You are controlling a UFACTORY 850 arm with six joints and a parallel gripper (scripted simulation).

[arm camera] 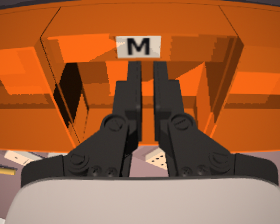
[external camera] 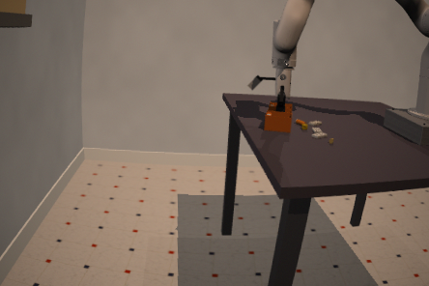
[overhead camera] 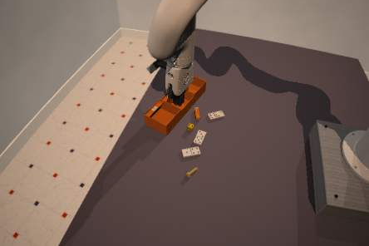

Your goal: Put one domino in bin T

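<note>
Dark table [overhead camera: 258,150], far-left edge: orange bin row [overhead camera: 164,121] with gripper [overhead camera: 176,100] nearly shut, empty, low inside compartment M [arm camera: 138,46], probably nudging; three dominoes [overhead camera: 199,137] near right, untouched, bin T [overhead camera: 154,111] unfilled.

Dark purple-brown table [overhead camera: 249,183]. Orange bin row [overhead camera: 166,118] near centre-left edge, compartments in a line. At bins' 3 o'clock: orange peg [overhead camera: 197,113], then domino [overhead camera: 216,115]. Approx 5 o'clock: small yellow die [overhead camera: 190,126], 2nd domino [overhead camera: 199,137], 3rd domino [overhead camera: 191,152], yellow bolt [overhead camera: 191,172] furthest out. Grey robot base [overhead camera: 332,166] far at 3–4 o'clock.
</note>
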